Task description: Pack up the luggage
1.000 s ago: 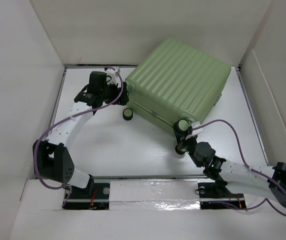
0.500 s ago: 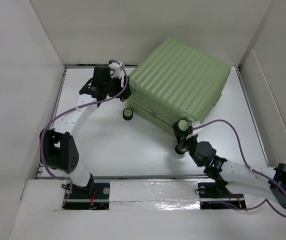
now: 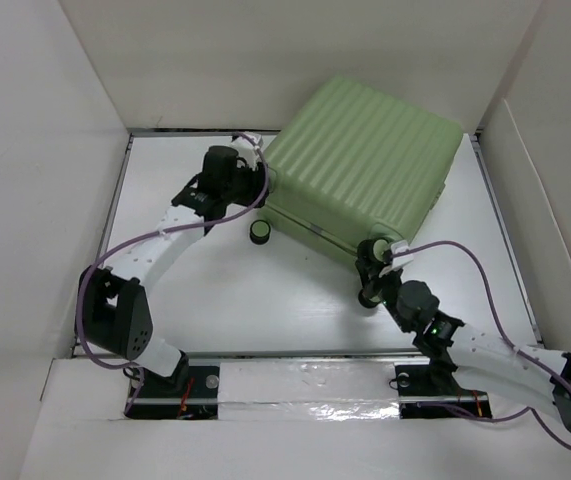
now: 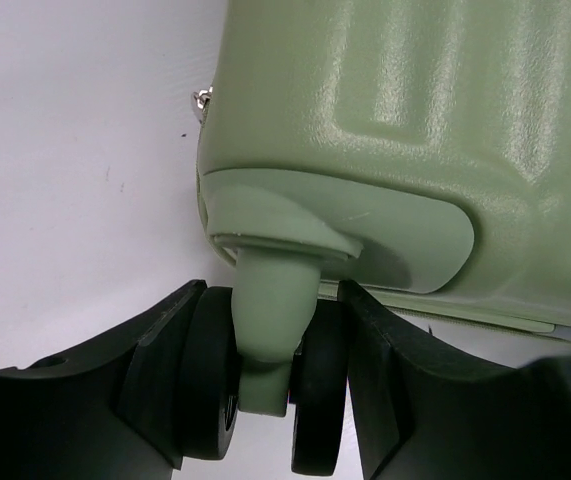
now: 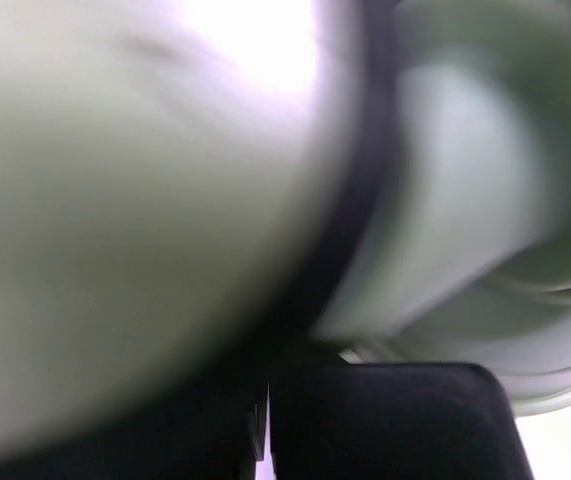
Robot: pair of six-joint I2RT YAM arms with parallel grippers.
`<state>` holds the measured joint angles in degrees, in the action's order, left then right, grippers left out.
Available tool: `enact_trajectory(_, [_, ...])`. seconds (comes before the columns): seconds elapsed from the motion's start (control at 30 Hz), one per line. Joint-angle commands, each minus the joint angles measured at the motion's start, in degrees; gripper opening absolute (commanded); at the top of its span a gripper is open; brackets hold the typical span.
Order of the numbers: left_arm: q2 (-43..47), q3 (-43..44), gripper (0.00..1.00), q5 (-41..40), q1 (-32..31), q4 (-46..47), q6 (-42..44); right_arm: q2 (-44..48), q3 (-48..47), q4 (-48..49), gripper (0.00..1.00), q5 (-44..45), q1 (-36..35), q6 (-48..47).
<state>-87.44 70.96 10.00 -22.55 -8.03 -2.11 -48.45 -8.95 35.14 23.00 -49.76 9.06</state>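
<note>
The luggage (image 3: 365, 160), a light-green ribbed suitcase, lies closed and flat at the back right of the table. My left gripper (image 3: 262, 181) is at its left corner. In the left wrist view the gripper (image 4: 272, 302) has both fingers (image 4: 155, 360) pressed on the outer faces of a black twin wheel (image 4: 317, 400) with a green stem. My right gripper (image 3: 376, 273) is shut with nothing between its fingers. It sits against the near corner, between two wheels (image 3: 372, 247). In the right wrist view the gripper (image 5: 268, 430) sits under a blurred green wheel part (image 5: 465, 200).
Another wheel (image 3: 259, 232) sticks out from the luggage's near-left side. White walls (image 3: 55, 180) enclose the table on the left, back and right. A raised white ledge (image 3: 305, 385) runs along the near edge above the arm bases.
The left arm swung right to the luggage's left corner and its jaws closed onto the wheel. The luggage and the right gripper shifted slightly to the right.
</note>
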Motion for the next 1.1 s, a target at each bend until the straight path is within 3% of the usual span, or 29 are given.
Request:
enact_trajectory(0.0, [3.41,-6.26,0.00,7.50,-13.62,-3.49,-10.71,1.35,-7.21,4.51,0.00,-2.35,0.71,-0.35])
enact_trajectory(0.13, [4.38,-10.05,0.00,8.45,-22.86,8.87,-17.83,-9.18,-12.93,5.71,0.00,-4.72,-5.42,-1.76])
enact_trajectory(0.27, [3.15,-9.26,0.00,13.89,-26.66,16.63,-22.76,-22.45,-16.44,11.70,0.00,-1.39,-10.27,-0.98])
enact_trajectory(0.5, [4.29,-10.22,0.00,22.85,-27.29,23.49,-26.80,-25.64,-21.27,10.40,0.00,3.71,-10.89,-0.53])
enact_trajectory(0.53, [4.38,-11.27,0.00,24.18,-27.29,27.76,-28.11,-25.82,-21.98,8.91,0.00,4.32,-10.89,-0.19])
enact_trajectory(0.63, [5.61,-15.49,0.00,27.70,-28.52,36.81,-33.82,-28.35,-24.17,10.90,0.00,0.92,-10.36,0.08])
enact_trajectory(0.7, [7.63,-18.31,0.00,29.45,-28.52,41.06,-37.52,-30.91,-24.54,14.42,0.00,-5.93,-10.36,1.22])
enact_trajectory(0.87, [16.22,-22.95,0.00,27.28,-28.52,45.65,-39.64,-43.45,-27.42,32.08,0.00,-24.37,-10.97,7.53])
enact_trajectory(1.07, [24.06,-28.68,0.00,24.71,-27.29,48.63,-41.39,-49.81,-33.32,41.84,0.00,-29.95,-12.64,11.77])
